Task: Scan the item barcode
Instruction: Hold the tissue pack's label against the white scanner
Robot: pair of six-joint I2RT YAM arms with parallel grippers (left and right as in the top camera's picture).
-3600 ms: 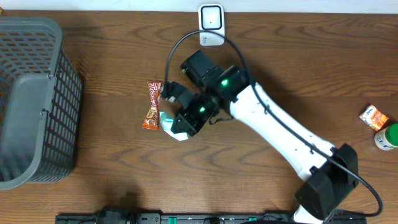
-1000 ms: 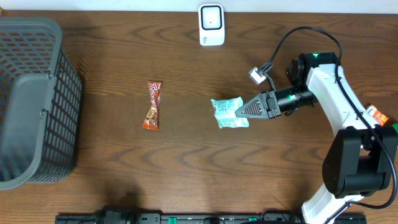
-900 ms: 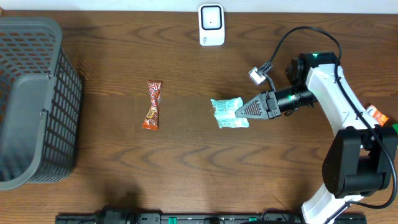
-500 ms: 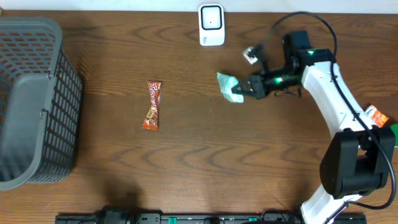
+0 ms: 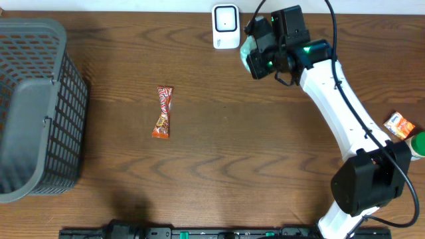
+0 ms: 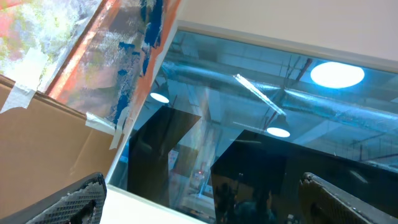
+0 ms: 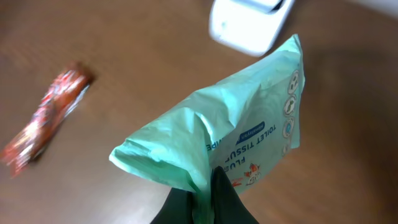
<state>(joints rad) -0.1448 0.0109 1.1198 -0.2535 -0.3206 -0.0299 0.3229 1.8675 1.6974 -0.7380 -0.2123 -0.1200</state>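
1. Closest in, the left gripper (image 6: 205, 194) is out of the play. Its camera looks up at ceiling lights, its fingers stand wide apart with nothing between them, and it looks parked to leave the table to the other arm.
2. Out on the table (image 5: 219, 166), a red candy bar (image 5: 163, 113) lies flat at about 9 o'clock from centre, well apart from the action. It reads as an item waiting its turn.
3. At the 9 o'clock edge sits the grey mesh basket (image 5: 72, 86), likely the drop-off for scanned goods. Over at 3 o'clock lie a small orange box (image 5: 400, 125) and a green-capped bottle (image 5: 416, 146).
4. Now the main event: the right gripper (image 7: 202, 194) reaches to the far side, fingers pinched tight on a crumpled corner of the green tissue pack (image 7: 239, 130). The pack hangs free of the table. A corner grip leaves its broad faces uncovered, which suits showing a barcode.
5. Farthest out, at 12 o'clock, stands the white scanner (image 5: 226, 26). The pack hovers just beside it, at roughly its 4 o'clock, so this looks like the presenting step. The printed face is towards the wrist camera, and where the barcode sits cannot be told.
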